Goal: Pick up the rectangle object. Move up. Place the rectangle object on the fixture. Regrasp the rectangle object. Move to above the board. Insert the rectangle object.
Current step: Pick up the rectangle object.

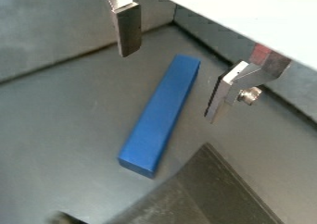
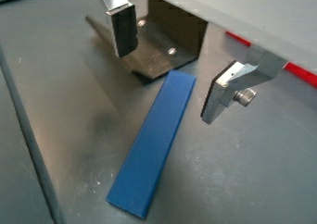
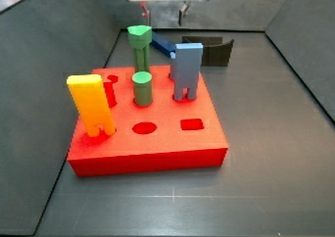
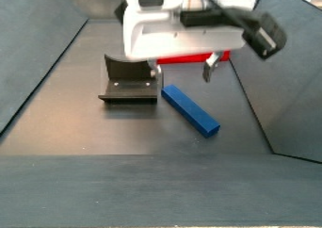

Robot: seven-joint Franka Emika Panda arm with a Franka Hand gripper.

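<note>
The rectangle object (image 1: 161,117) is a long dark blue bar lying flat on the grey floor, seen in both wrist views (image 2: 155,144) and in a side view (image 4: 189,109). My gripper (image 1: 173,68) hovers open over about the middle of the bar, with one silver finger on each side of it and nothing between them (image 2: 171,66). The black fixture (image 2: 155,43) (image 4: 126,81) stands just beyond one end of the bar. The red board (image 3: 144,133) is farther on; a side view shows only a strip of it (image 4: 189,57) behind the gripper (image 4: 184,76).
The board carries a yellow peg (image 3: 92,104), two green pegs (image 3: 141,86), and a pale blue notched block (image 3: 186,70). Sloping grey walls (image 4: 51,62) enclose the floor on both sides.
</note>
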